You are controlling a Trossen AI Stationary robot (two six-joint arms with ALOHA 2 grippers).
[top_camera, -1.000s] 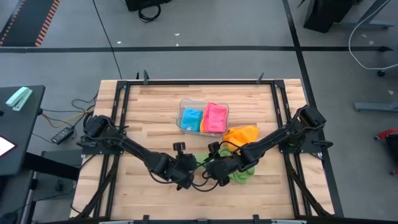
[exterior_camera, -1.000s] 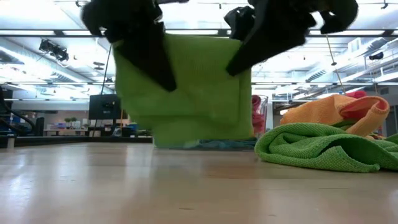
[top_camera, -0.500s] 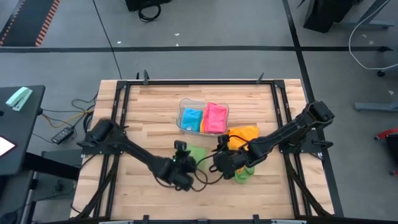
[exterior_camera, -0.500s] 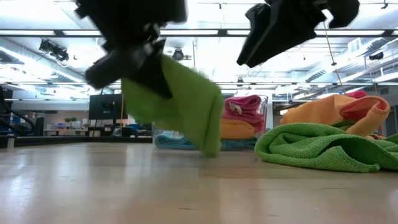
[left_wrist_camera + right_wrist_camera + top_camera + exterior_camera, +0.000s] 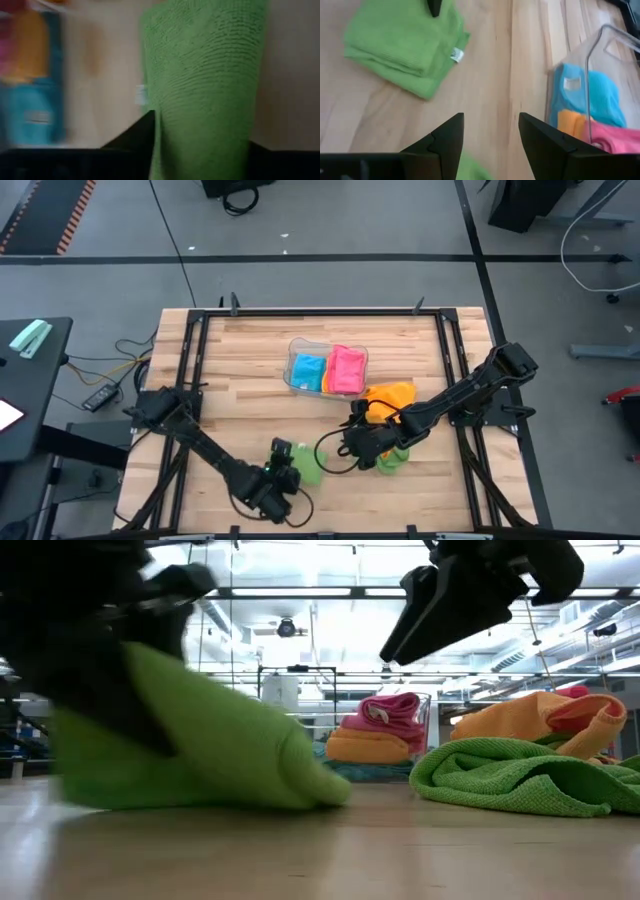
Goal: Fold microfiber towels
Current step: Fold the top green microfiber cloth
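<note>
A folded green microfiber towel (image 5: 306, 465) slants down to the wooden table near its front edge, its white tag (image 5: 456, 54) at one corner. My left gripper (image 5: 283, 478) is low over the towel's near end. Its fingers stand apart, with the cloth (image 5: 205, 75) between them. My right gripper (image 5: 352, 442) hovers open and empty to the towel's right, above the table (image 5: 487, 130). A second green towel (image 5: 392, 460) lies crumpled at the right, with an orange one (image 5: 390, 394) behind it. My left gripper slants down over the towel's near end (image 5: 200, 150), and the cloth fills the gap between its spread fingers (image 5: 140, 135). The towel's far end rests on the table. Whether the fingers still touch it, I cannot tell.
A clear plastic tray (image 5: 296, 350) at the table's middle back holds folded blue, pink and orange towels. Bare wood shows left of the folded towel and along the front edge. Black frame rails run along the table's left and right sides.
The green towel hung spread between both grippers. My right gripper let go of it and drew back toward the right. My left gripper swung toward the table's near edge and down with the towel, which now slants folded down to the table.
</note>
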